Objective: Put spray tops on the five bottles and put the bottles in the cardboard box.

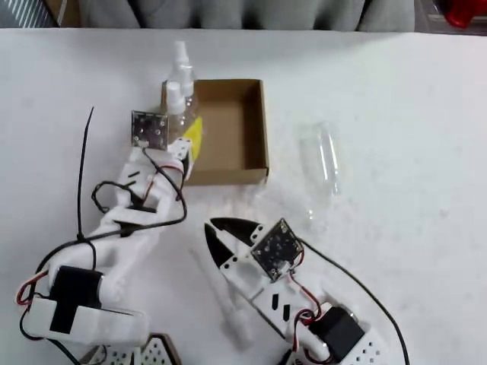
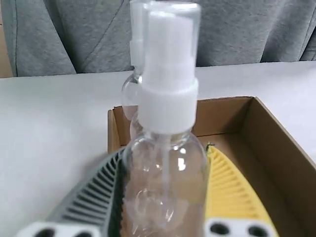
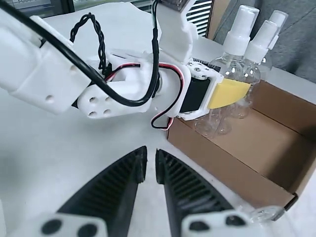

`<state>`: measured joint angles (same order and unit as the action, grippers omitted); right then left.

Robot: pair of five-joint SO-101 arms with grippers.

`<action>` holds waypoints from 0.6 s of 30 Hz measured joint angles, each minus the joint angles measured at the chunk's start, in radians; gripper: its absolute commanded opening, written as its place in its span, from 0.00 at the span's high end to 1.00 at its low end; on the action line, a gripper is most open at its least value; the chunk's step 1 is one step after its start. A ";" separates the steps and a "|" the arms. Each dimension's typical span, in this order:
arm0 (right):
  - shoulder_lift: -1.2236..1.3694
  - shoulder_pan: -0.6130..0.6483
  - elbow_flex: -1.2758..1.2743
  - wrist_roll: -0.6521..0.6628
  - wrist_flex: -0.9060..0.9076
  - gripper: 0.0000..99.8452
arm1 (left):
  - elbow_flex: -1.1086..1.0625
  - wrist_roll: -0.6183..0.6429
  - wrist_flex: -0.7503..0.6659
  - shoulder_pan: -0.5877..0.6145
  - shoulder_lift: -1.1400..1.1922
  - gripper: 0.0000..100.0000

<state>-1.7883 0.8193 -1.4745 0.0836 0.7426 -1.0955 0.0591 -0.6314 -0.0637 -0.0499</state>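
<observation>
The cardboard box (image 1: 243, 152) lies open at mid-table. My left gripper (image 1: 179, 115) is at its left wall, shut on a clear bottle (image 1: 176, 101) with a white spray top, held upright. In the left wrist view that bottle (image 2: 165, 168) stands between the grey finger (image 2: 94, 197) and the yellow finger (image 2: 227, 192). Two more topped bottles (image 1: 183, 67) stand just behind it at the box's far left corner. A bare clear bottle (image 1: 323, 156) lies on the table right of the box. My right gripper (image 1: 208, 224) is in front of the box, open and empty.
A faint clear piece (image 1: 232, 308) lies on the table beside the right arm. The left arm's black cables (image 1: 114, 201) loop over the table at the left. From the right wrist view the box wall (image 3: 222, 163) is just beyond my fingertips (image 3: 140, 165).
</observation>
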 measured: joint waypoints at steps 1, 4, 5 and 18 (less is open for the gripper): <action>0.000 0.000 0.000 0.000 0.000 0.98 | 0.000 0.000 0.000 0.000 0.000 0.98; 0.000 0.002 0.000 0.000 0.000 0.98 | 0.000 0.000 0.000 0.000 0.000 0.98; 0.000 0.002 0.000 0.000 0.000 0.98 | 0.000 0.000 0.000 0.000 0.000 0.98; 0.000 0.002 0.000 0.000 0.000 0.98 | -0.032 0.002 0.000 0.025 0.000 0.77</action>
<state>-1.7883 0.8209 -1.4745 0.0836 0.7426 -1.1278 0.0606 -0.6314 -0.0391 -0.0499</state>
